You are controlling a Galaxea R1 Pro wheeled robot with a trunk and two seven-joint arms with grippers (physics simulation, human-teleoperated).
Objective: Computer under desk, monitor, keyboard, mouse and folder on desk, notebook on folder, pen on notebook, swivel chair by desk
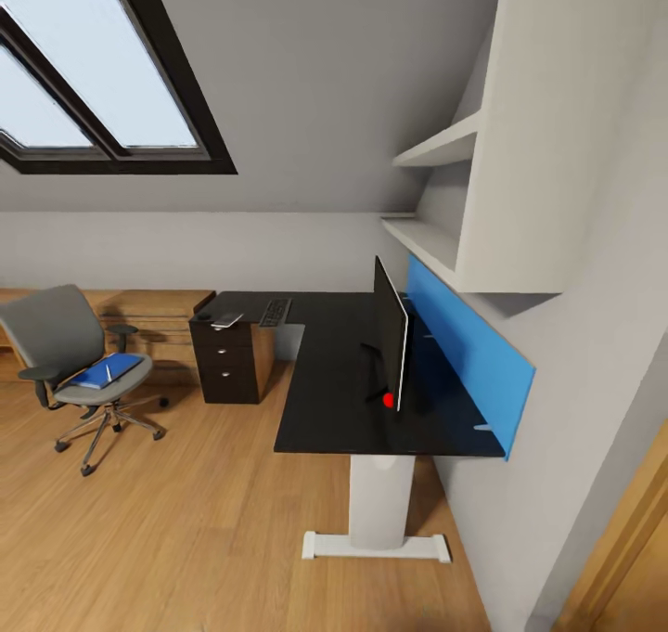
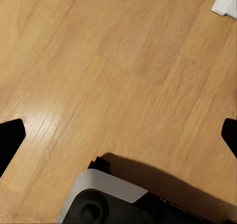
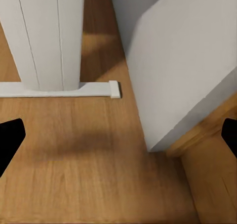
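Note:
The desk (image 1: 325, 381) has a glossy black top and a dark drawer unit (image 1: 223, 361). On it the monitor (image 1: 391, 333) stands edge-on to me near the blue wall panel. The keyboard (image 1: 275, 312), the small dark mouse (image 1: 203, 316) and the thin notebook (image 1: 226, 319) lie on the far wing. At the left stands the grey swivel chair (image 1: 56, 335), apart from the desk, with the blue folder (image 1: 97, 374) on its seat and the white pen (image 1: 109, 370) on the folder. The computer is out of view. My left gripper (image 2: 118, 135) and right gripper (image 3: 118, 137) hang open and empty over the floor.
A white desk leg (image 1: 380, 502) and its foot (image 3: 59, 89) stand close to a grey wall corner (image 3: 182, 61) and wooden door trim (image 3: 207, 135). White shelves (image 1: 445, 149) hang above the desk. A light-wood chest (image 1: 153, 321) lines the back wall. My base (image 2: 103, 199) rests on open wood floor.

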